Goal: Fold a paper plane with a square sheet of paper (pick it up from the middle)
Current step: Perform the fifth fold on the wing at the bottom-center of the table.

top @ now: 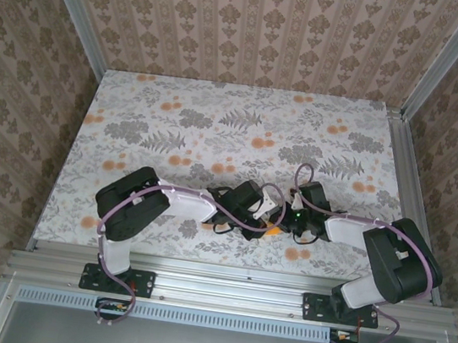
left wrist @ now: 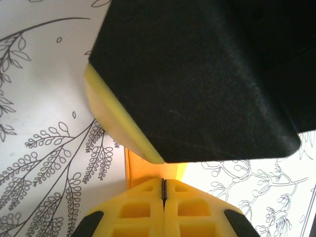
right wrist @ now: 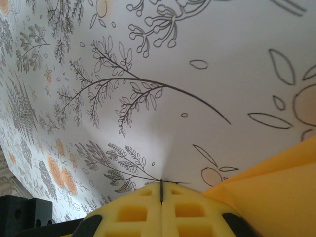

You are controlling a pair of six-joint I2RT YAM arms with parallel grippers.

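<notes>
You see the left claw fully closed, fingers meeting pad to pad, and the right claw closed to a slight gap. The left claw (left wrist: 164, 188) has its tips at the edge of the paper (left wrist: 134, 168), and the right claw (right wrist: 161, 191) has its tips down on the table (right wrist: 148, 74) with the paper just beside them. There is one orange paper, lying near the front middle of the table between the two claws, but the arms cover most of it, so you cannot tell its long axis or where it points.
</notes>
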